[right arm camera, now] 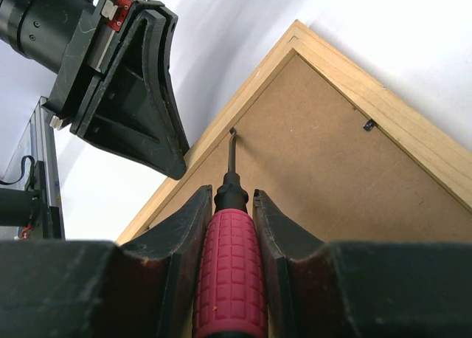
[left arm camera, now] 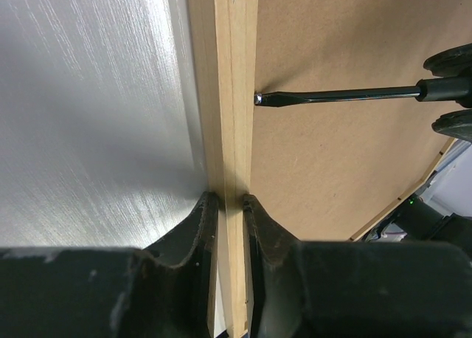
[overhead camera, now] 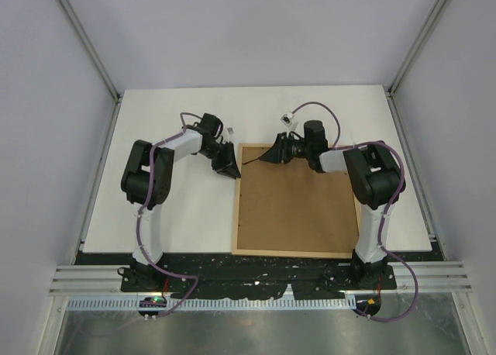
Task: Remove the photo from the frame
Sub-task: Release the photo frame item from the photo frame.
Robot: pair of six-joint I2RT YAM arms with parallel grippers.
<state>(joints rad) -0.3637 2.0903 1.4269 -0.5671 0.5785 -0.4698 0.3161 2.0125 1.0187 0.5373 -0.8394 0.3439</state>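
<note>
Brown fibreboard faces up: the frame point(overhead camera: 295, 253) lies back-up on the table point(overhead camera: 178, 122), the photo hidden underneath, so I judge I'm freeing the backing. Near its 11 o'clock corner sit my left gripper point(overhead camera: 230, 169) and right gripper point(overhead camera: 267, 156). Left wrist: my fingers point(left arm camera: 193, 235) pinch the frame's rail. Right wrist: jaws clamp the red-handled screwdriver point(right arm camera: 230, 271), tip toward 12 o'clock; next, gentle levering.

Light is bright, soft and even, coming from overhead. In the top view the white table point(overhead camera: 174, 114) nearly washes out toward 12 o'clock. In the left wrist view streaky glare covers it at 10 o'clock, and a grey shadow hugs the frame point(left arm camera: 234, 94). In the right wrist view the screwdriver point(right arm camera: 231, 271) reads sharp at 6 o'clock, and 1 o'clock is blown out.
</note>
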